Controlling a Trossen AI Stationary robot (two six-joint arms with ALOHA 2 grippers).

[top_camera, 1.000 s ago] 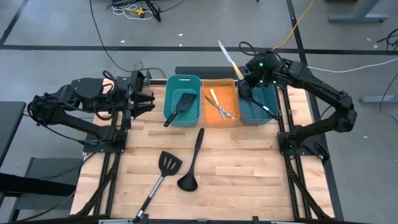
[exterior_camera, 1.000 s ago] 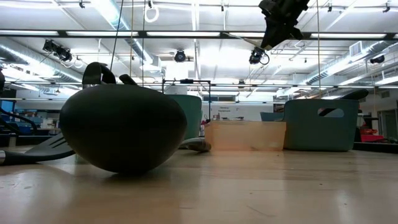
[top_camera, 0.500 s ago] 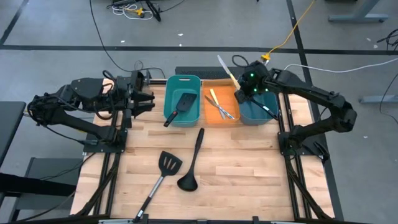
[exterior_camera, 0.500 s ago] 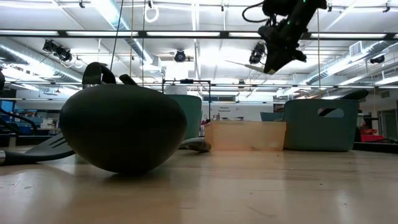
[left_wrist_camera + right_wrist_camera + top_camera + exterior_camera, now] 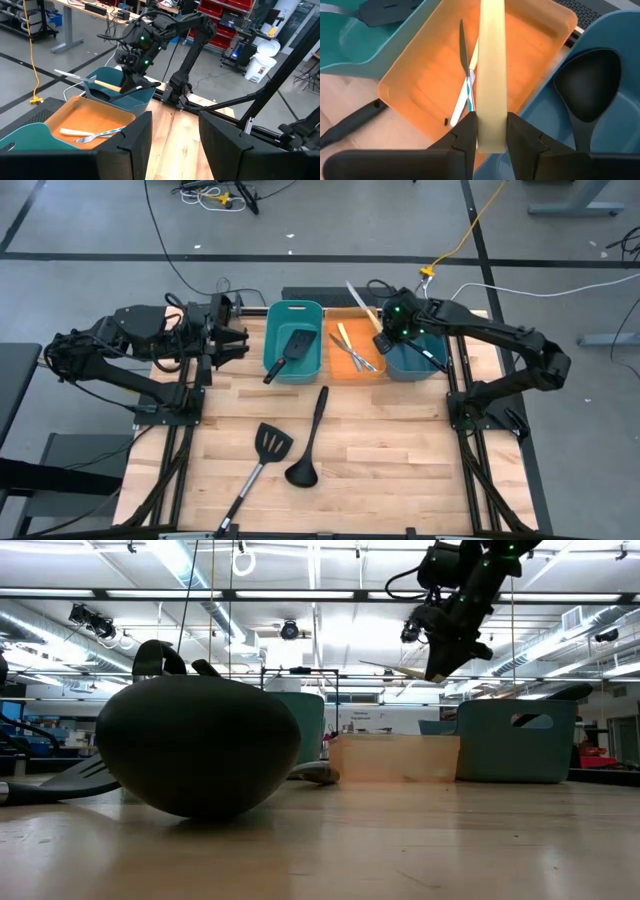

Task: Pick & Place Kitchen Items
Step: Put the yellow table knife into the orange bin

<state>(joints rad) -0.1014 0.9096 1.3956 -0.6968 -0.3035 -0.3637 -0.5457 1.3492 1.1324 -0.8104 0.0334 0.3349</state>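
Note:
My right gripper (image 5: 384, 332) hangs over the gap between the orange bin (image 5: 372, 373) and the right teal bin (image 5: 432, 360), shut on a knife with a pale yellow handle and silver blade (image 5: 357, 292). In the orange bin lie two other knives. A black ladle (image 5: 587, 85) lies in the right teal bin, a black spatula (image 5: 292, 348) in the left teal bin (image 5: 272, 330). Another ladle (image 5: 308, 442) and spatula (image 5: 262, 458) lie flat on the table. My left gripper (image 5: 238, 340) waits open at the far left. My right gripper pinches the knife's pale yellow handle (image 5: 491, 102) between its two fingers (image 5: 465, 134), close to the handle's butt end. The fingers slant down from the right. The knife is lifted clear above the bins, its blade (image 5: 385, 667) sticking out toward the table's far left.
The three bins stand side by side along the far edge. The wooden table (image 5: 400, 450) shows bare boards on the near right. In the low view the ladle's bowl (image 5: 198, 745) fills the left foreground.
My right gripper has come down toward the orange bin and tipped further downward, still shut on the knife. The knife has sunk with it, its blade still pointing to the far left.

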